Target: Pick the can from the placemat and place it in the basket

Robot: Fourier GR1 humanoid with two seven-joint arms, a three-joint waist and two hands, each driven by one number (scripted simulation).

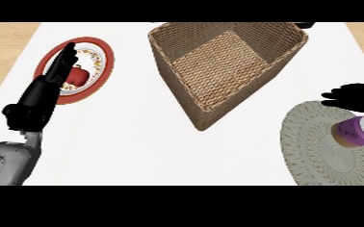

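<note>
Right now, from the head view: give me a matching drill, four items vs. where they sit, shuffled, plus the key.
Items:
1. can
2. basket
3. apple
4. left hand

Places:
A. on the red-rimmed plate
B. top centre of the counter, nothing in it
C. standing on the grey placemat, right edge
D. raised over the plate at far left, fingers straight

Pairs: 1-C, 2-B, 3-A, 4-D

I see one brown woven basket (220, 72), one round grey placemat (320, 149), one purple can (350, 132), one red-rimmed plate (96, 62), one red apple (78, 74), and my two black hands (50, 86) (347, 95).
</note>
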